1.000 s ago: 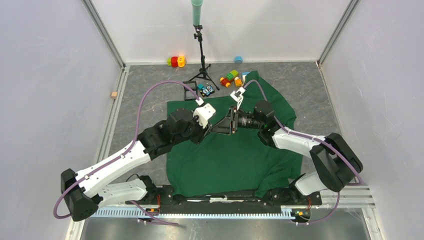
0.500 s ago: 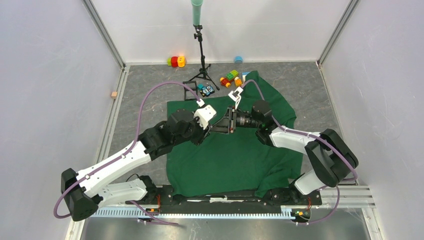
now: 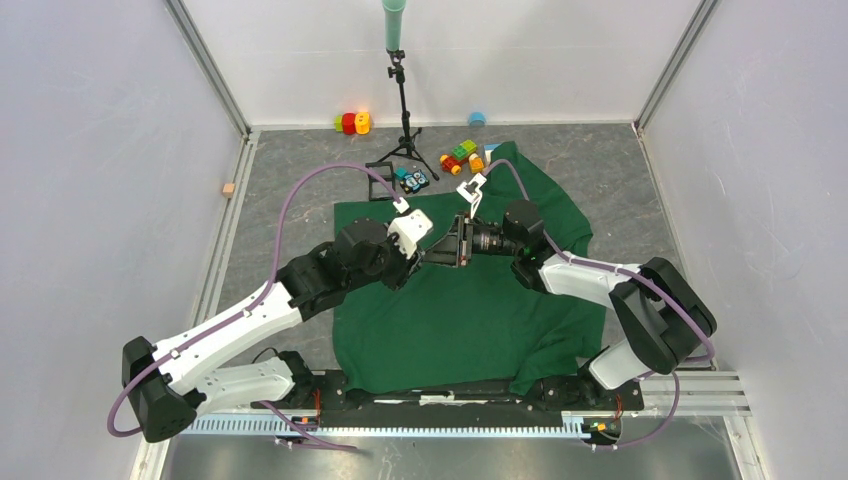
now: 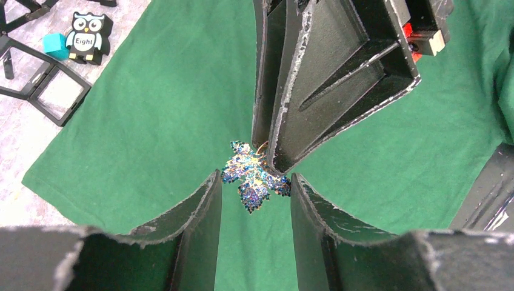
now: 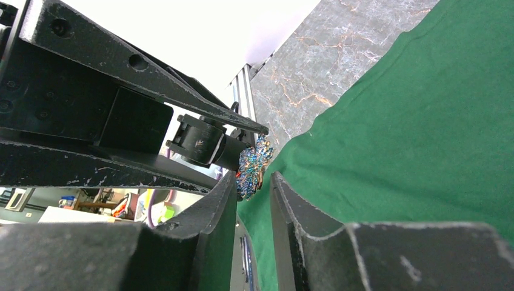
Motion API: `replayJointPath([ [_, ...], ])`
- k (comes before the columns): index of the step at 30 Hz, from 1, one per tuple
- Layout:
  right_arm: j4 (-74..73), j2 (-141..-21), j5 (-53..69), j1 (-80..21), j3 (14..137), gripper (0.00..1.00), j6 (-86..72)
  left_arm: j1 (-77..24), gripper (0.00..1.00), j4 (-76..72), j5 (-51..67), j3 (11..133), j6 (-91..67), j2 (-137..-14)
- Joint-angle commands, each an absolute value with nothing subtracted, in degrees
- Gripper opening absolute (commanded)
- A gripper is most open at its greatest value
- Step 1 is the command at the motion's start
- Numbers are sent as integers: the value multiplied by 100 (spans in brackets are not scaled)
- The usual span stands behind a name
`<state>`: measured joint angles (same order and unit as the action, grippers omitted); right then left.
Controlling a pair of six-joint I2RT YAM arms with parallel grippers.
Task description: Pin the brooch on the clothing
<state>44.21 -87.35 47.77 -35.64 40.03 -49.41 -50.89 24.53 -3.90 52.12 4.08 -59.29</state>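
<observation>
1. Your right tool (image 4: pixel 267 160) comes in from the right side. Its jaws are drawn nearly together on the upper edge of the brooch (image 4: pixel 254 179), which shows as an iridescent blue leaf shape, so it appears clamped there.
2. Your left tool (image 4: pixel 256 180) faces it from the left side. Its jaws are apart and flank the brooch's lower half. You cannot tell whether its pads touch the brooch.
3. The brooch hangs between the two tool tips, off the cloth, over the upper middle of the green T-shirt (image 3: pixel 470 320) spread on the worktop (image 3: pixel 300 170).
4. Its long axis runs tool to tool: the leaf point faces the left wrist, the broad end the right tool.
5. The cloth lies below both tools, so the pinning move probably goes downward. The pin itself is too small to make out.
</observation>
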Motion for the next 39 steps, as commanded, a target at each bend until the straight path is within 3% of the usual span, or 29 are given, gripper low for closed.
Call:
replayJointPath([
  [1, 4641, -8709, 4772, -3603, 4254, 31, -4843, -5124, 41, 2127, -290, 5204, 520, -5873],
  [8, 4636, -8722, 4695, -3621, 4254, 27, -4784, -5124, 41, 2109, -228, 5183, 515, -5910],
  [13, 4434, -8658, 4562, -3621, 4247, 7, -4536, -5124, 43, 2109, -185, 5177, 512, -5905],
  [15, 4293, -8512, 4342, -3620, 4173, 0, -4294, -5124, 54, 2118, -142, 5177, 508, -5887],
  [17, 4029, -8289, 4043, -3617, 4085, 0, -3902, -5124, 74, 2140, -141, 5190, 470, -5851],
  [19, 3590, -8017, 3651, -3619, 4014, 0, -3408, -5111, 86, 2163, -224, 5221, 420, -5777],
  [23, 2852, -7366, 2816, -3621, 3759, 0, -2303, -4978, 100, 2201, -289, 5359, -75, -5654],
  [31, 2821, -5934, 1228, -3903, 2712, 0, -68, -4302, 100, 2269, 475, 6037, -2931, -6000],
  [39, 3757, -5063, -1036, -5000, 1717, 0, 959, -4082, 94, -9, 1681, 4831, -5639, -6378],
])
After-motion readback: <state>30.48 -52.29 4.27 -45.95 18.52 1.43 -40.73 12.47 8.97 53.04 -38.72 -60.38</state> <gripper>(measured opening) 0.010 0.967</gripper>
